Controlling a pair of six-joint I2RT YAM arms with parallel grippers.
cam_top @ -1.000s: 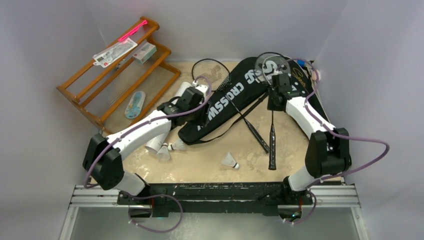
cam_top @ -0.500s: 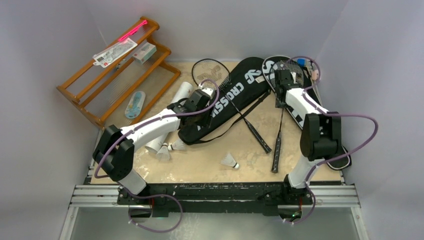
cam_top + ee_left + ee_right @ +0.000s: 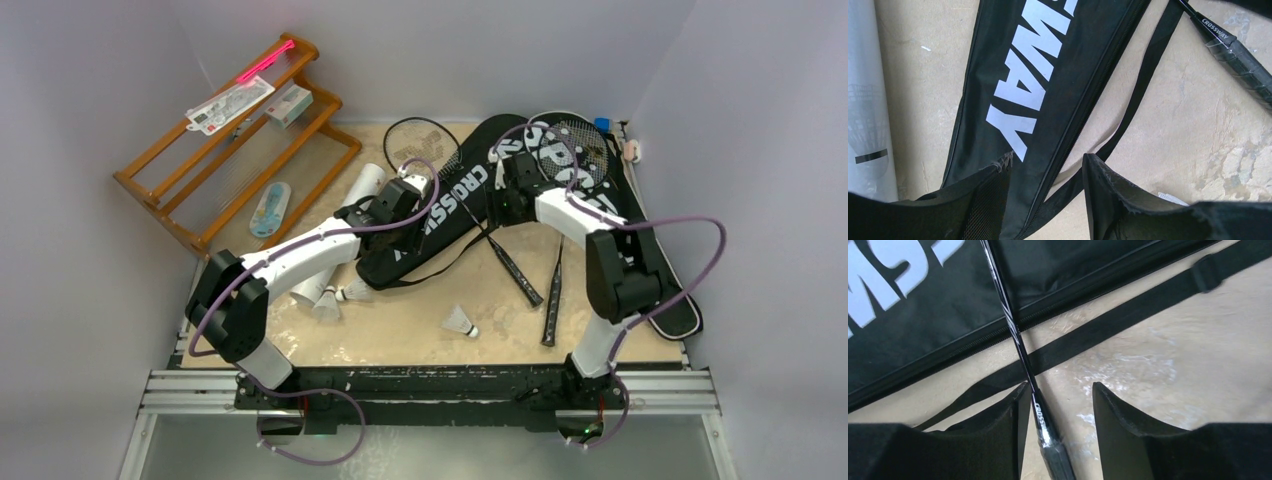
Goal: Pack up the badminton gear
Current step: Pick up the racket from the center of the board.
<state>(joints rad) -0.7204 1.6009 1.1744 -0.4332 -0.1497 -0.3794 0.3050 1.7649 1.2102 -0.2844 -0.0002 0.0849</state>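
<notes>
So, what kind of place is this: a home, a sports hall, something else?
Most likely a robot test cell in a lab: white walls close in a small tabletop, the left arm and right arm are bolted to a metal rail, and a racket and bag lie staged.

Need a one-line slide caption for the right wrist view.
Right gripper open, a racket shaft between its fingers, black bag and strap beyond.

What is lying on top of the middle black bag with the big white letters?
A thin racket lies across the bag, with its shaft over the cloth and its handle down on the table. Anything inside or underneath the bag is covered.
</notes>
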